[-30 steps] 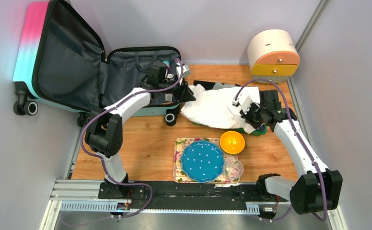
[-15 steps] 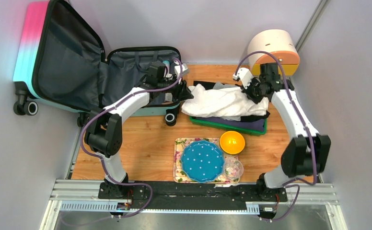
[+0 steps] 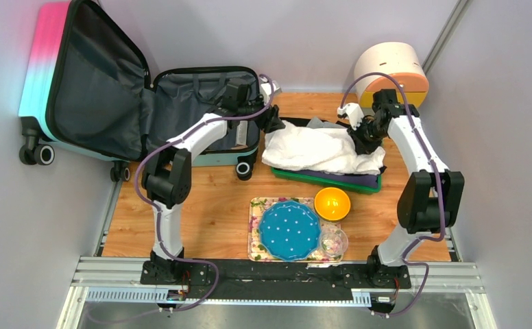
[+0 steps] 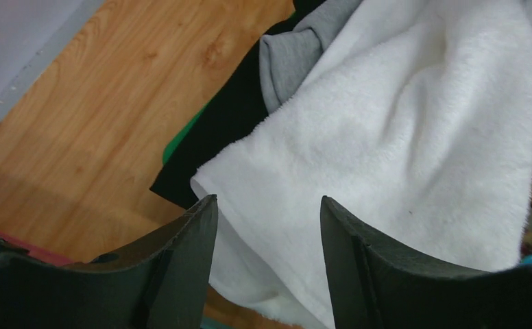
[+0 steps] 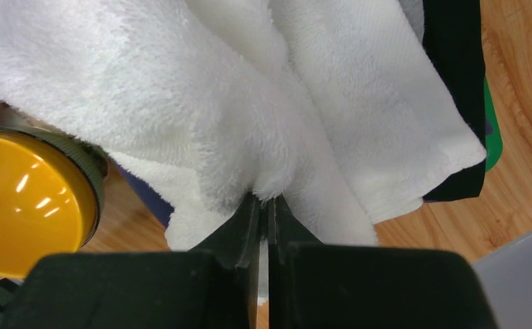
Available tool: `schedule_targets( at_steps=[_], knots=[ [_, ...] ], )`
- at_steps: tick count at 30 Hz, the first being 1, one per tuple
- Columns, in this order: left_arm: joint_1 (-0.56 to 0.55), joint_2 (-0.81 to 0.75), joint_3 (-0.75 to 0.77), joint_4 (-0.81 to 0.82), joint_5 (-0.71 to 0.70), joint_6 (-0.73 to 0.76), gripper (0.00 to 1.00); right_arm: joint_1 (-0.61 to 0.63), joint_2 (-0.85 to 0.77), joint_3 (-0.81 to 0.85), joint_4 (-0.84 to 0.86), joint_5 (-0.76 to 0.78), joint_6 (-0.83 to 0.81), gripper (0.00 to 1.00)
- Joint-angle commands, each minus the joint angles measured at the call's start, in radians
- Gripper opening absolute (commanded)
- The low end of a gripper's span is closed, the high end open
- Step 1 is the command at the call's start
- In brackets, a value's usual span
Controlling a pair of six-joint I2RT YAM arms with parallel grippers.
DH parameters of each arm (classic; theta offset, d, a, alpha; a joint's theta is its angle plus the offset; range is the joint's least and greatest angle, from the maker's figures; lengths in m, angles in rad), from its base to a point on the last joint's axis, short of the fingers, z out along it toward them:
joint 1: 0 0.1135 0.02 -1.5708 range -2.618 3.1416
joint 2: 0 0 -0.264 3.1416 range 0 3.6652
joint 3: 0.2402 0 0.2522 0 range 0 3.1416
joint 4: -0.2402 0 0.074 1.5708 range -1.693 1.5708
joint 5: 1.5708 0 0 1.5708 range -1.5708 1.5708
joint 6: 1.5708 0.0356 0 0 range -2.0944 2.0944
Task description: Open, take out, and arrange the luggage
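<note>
The luggage [image 3: 92, 89] lies open at the far left corner of the wooden surface [image 3: 208, 205]. Its lid is raised and leans toward the left wall. The other half lies flat along the far edge, grey lining up. The left arm crosses that flat half and hides part of its inside, so what it holds cannot be told.

The left gripper [image 3: 274, 122] is just past the luggage's right end, at the left end of a white towel [image 3: 315, 147]. In the left wrist view its jaws stand apart, with the towel's corner [image 4: 400, 137] showing between them. Whether either finger touches the cloth is unclear. Under the towel, a black garment [image 4: 229, 123] and a grey one [image 4: 287, 58] stick out only in part.

The right gripper [image 3: 360, 133] is at the towel's right end, near the far right corner. In the right wrist view its fingers [image 5: 249, 226] are pressed nearly together and pinch a puckered fold of the towel.

The clothes pile covers a green tray [image 3: 318, 179], leaving only its near rim and bits of its far corners visible. The right arm cuts across a round cream cabinet [image 3: 390, 68] behind it.

Toward the near edge, a yellow bowl [image 3: 332, 203] sits beside a blue dotted plate [image 3: 289, 229]. The plate hides most of a patterned tray [image 3: 255, 226].
</note>
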Motion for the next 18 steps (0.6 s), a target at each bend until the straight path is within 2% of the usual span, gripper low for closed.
schedule_targets(
  at_steps=[1, 6, 9, 12, 13, 15, 18],
  knots=[
    [-0.03, 0.116, 0.156, 0.014, -0.068, 0.063, 0.66, -0.002, -0.08, 0.041, -0.078, -0.035, 0.031, 0.04],
    [-0.053, 0.212, 0.224, -0.014, -0.126, 0.121, 0.68, -0.001, -0.104, 0.037, -0.086, -0.029, 0.066, 0.04],
    [-0.064, 0.245, 0.232, -0.024, -0.166, 0.145, 0.64, -0.001, -0.112, 0.033, -0.081, -0.017, 0.087, 0.03],
    [-0.065, 0.258, 0.236, -0.037, -0.163, 0.145, 0.36, -0.001, -0.115, 0.03, -0.067, -0.005, 0.109, 0.01],
    [-0.067, 0.259, 0.241, -0.035, -0.164, 0.134, 0.13, -0.002, -0.109, 0.035, -0.063, 0.0, 0.115, 0.01],
    [-0.065, 0.249, 0.244, -0.012, -0.19, 0.111, 0.01, -0.001, -0.101, 0.046, -0.061, 0.011, 0.121, 0.0],
    [-0.064, 0.2, 0.226, 0.076, -0.232, 0.068, 0.0, -0.002, -0.084, 0.079, -0.06, 0.011, 0.129, 0.0]
  ],
)
